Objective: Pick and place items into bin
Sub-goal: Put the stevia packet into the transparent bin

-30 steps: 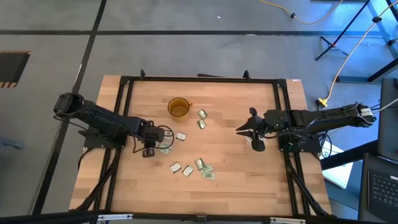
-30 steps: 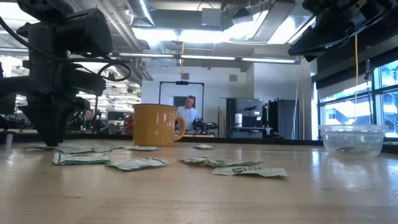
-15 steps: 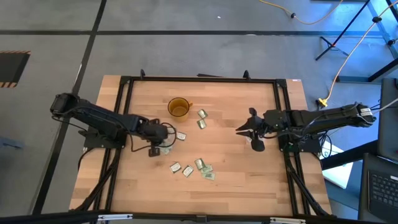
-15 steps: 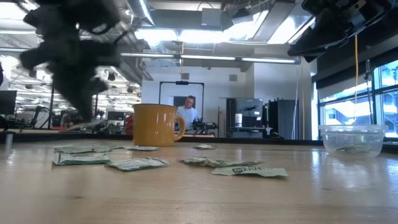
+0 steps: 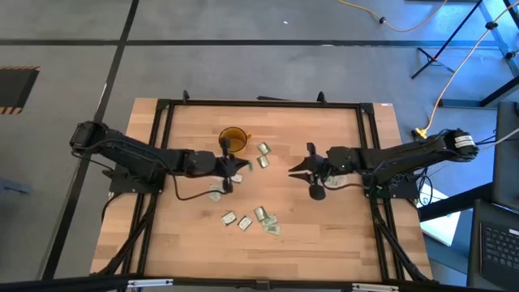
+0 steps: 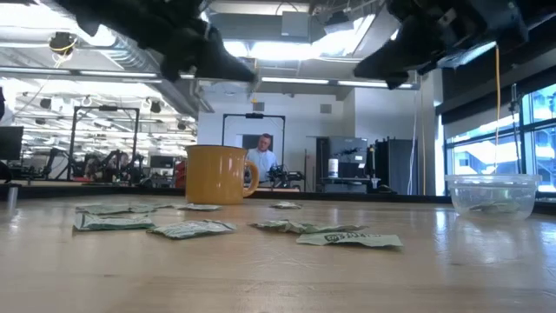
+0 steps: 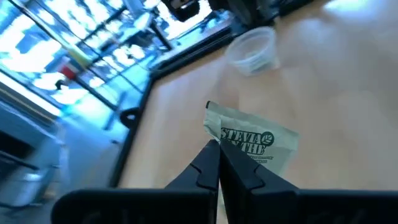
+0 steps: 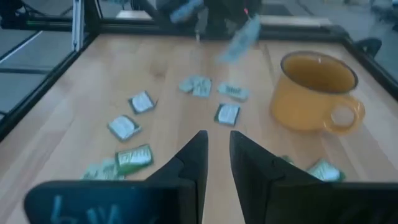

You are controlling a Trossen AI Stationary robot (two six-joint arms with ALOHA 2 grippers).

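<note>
My left gripper hovers above the table just near the amber cup, shut on one pale green and white packet. Several more packets lie flat on the wood, some beside the cup. The clear bin stands on the table's right part; in the left wrist view the bin shows beyond the held packet, under the right arm. My right gripper hangs open in the air at mid-table, pointing toward the left one. My left gripper pinches the packet between its two fingertips by one edge near a corner. The fingers come at it nearly level, pointing toward the table's right. The packet is lifted clear and sticks out flat beyond the tips.
The amber cup with its handle stands on the far middle of the table. A black frame runs round the table's edges. Bare wood lies between the two grippers and along the near edge. A person shows in the room far behind.
My left gripper has risen off the table with a packet in its shut fingers and swung toward the right and far side, ending beside the amber cup. My right gripper has moved toward the table's left, closer to the middle.
</note>
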